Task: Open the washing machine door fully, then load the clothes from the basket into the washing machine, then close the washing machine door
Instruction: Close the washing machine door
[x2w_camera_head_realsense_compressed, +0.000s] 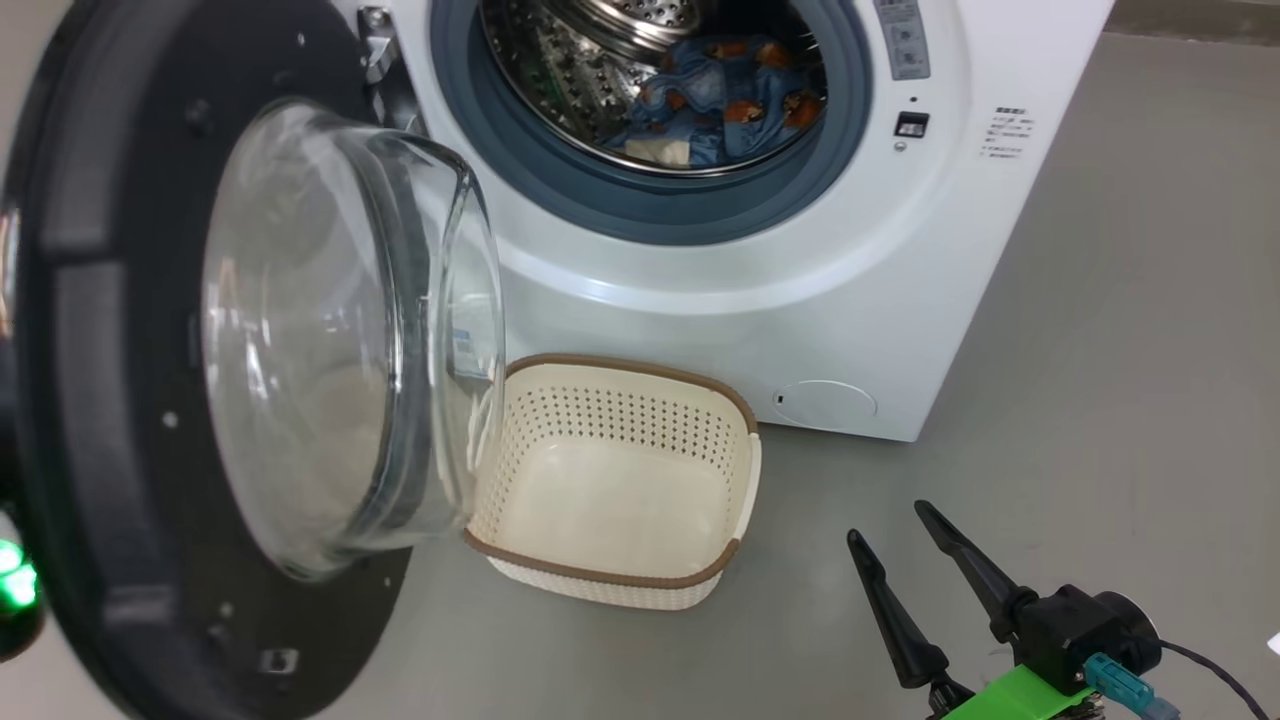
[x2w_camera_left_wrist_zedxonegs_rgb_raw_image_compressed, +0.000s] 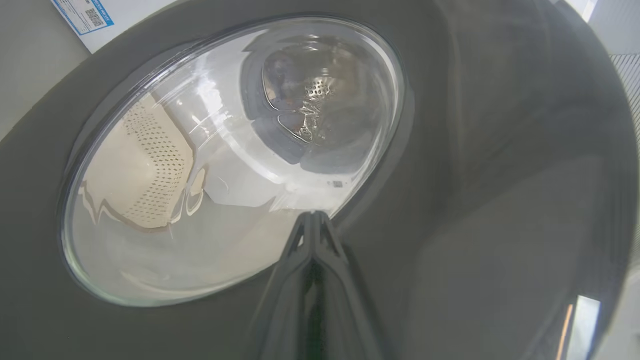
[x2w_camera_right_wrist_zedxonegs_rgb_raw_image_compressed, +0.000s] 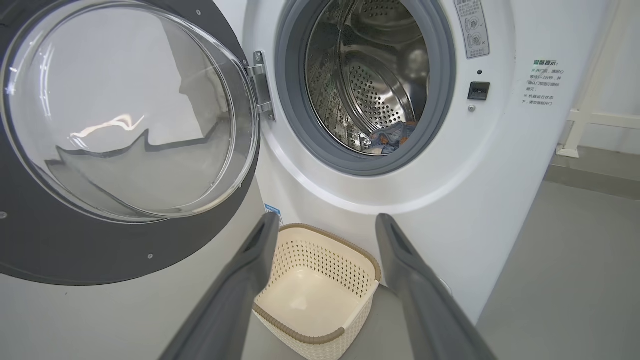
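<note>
Now: my left pincer (x2w_camera_left_wrist_zedxonegs_rgb_raw_image_compressed: 312, 216), tips together, points at the open washing machine door (x2w_camera_head_realsense_compressed: 110, 300); right pincer (x2w_camera_head_realsense_compressed: 888, 524) apart above the floor (x2w_camera_head_realsense_compressed: 1100, 400); clothes (x2w_camera_head_realsense_compressed: 720, 100) lie in the drum (x2w_camera_head_realsense_compressed: 560, 80).

We see grey floor (x2w_camera_head_realsense_compressed: 1100, 350) running out toward three o'clock in the head view. In the right wrist view, also at three o'clock, we pick out a white frame (x2w_camera_right_wrist_zedxonegs_rgb_raw_image_compressed: 602, 119) low down, with a pale wall (x2w_camera_right_wrist_zedxonegs_rgb_raw_image_compressed: 629, 75) behind it.
</note>
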